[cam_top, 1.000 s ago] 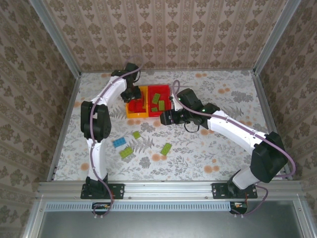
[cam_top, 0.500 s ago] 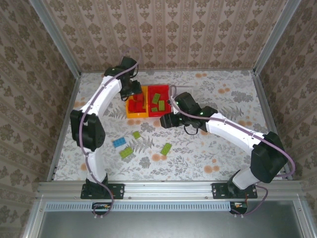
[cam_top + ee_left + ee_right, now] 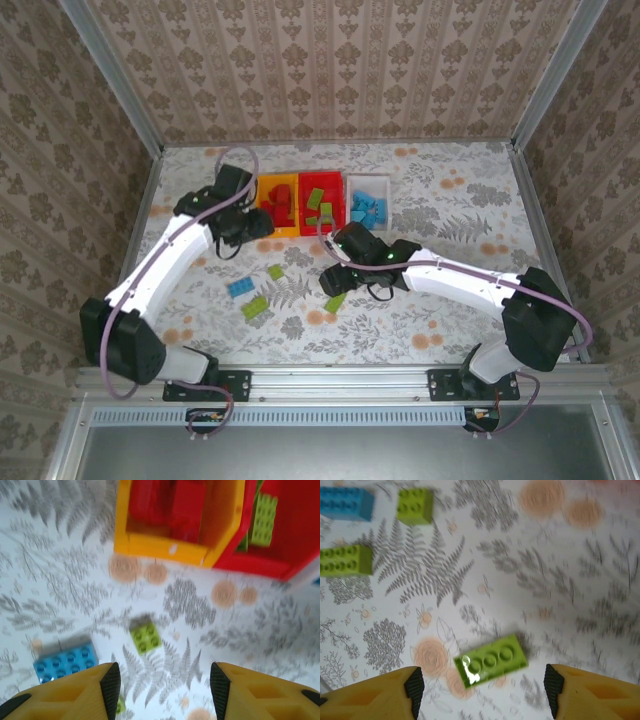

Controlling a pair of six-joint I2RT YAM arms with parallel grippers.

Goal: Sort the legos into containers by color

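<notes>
L arm is stretched diagonally, L gripper (image 3: 165,687) seen part open, empty, front-left of red bin (image 3: 260,565). R arm is bent low, R gripper (image 3: 482,692) spread, empty, over lime brick (image 3: 491,661) before bin.

Both arms reached forward, grippers parted and empty.
The left arm (image 3: 165,265) is folded back at the elbow and stretched up along the left side, and the left gripper (image 3: 252,226) is aimed downward with its fingers (image 3: 75,700) spread. The right arm (image 3: 460,280) is extended leftward toward the middle, and the right gripper (image 3: 335,280) is likewise turned down, nothing being held between its separated fingers (image 3: 380,695).
</notes>
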